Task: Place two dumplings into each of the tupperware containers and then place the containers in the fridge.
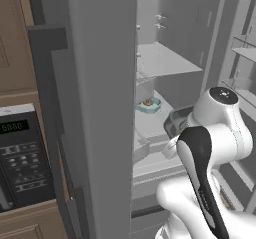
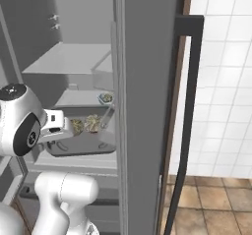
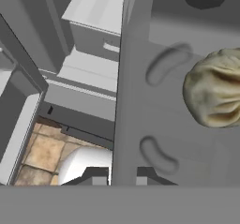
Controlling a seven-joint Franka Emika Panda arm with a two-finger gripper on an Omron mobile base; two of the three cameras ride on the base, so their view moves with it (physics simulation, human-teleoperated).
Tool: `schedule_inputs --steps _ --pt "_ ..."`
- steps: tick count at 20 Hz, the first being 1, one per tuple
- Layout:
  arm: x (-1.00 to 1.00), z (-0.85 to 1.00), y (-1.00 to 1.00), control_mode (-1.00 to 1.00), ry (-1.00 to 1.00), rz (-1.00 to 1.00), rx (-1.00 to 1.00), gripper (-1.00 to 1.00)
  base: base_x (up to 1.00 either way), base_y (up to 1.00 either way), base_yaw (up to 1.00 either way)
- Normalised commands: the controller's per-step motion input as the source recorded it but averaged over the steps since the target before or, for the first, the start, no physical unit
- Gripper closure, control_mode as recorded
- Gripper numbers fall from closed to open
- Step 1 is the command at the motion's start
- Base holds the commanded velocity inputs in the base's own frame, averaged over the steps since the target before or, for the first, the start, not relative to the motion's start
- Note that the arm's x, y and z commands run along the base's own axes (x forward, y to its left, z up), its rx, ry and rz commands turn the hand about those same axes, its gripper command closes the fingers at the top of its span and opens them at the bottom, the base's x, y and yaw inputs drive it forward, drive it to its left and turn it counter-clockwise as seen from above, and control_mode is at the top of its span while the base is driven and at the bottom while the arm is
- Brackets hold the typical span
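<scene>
My gripper (image 3: 119,177) is shut on the side wall of the dark grey tupperware container (image 3: 178,124), with one fingertip on each side of the rim. Two tan dumplings lie inside it. From the right base view the gripper (image 2: 68,129) holds this container (image 2: 81,143) in the open fridge (image 2: 145,106), at the level of a lower shelf, with two dumplings (image 2: 92,122) in it. The light blue container (image 2: 105,98) stands further back on a shelf, with dumplings in it. In the left base view the blue container (image 1: 149,104) sits behind the grey one (image 1: 175,119), which my arm partly hides.
The fridge's left door (image 1: 100,108) stands open near the arm, and its right door has a dark handle (image 2: 189,106). A black microwave (image 1: 20,153) and brown cabinets are at the left. Pale shelves (image 1: 160,60) sit above. Tiled floor (image 3: 44,150) lies below.
</scene>
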Motion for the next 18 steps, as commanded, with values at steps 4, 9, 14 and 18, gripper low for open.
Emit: schedule_inputs --steps 4,9,14,18 --pt "0.0 0.0 0.0 1.0 0.0 0.0 0.0 1.0 0.23 0.03 -0.31" --pt "0.21 0.0 0.23 -1.0 0.04 0.0 -0.12 1.0 0.12 0.15 -0.06" --pt "0.6 0.0 -0.13 -1.0 0.32 0.17 -0.11 1.0 0.0 0.0 0.0" --pt "0.54 0.0 -0.32 -1.0 0.39 0.21 -0.09 1.0 0.0 0.0 0.0"
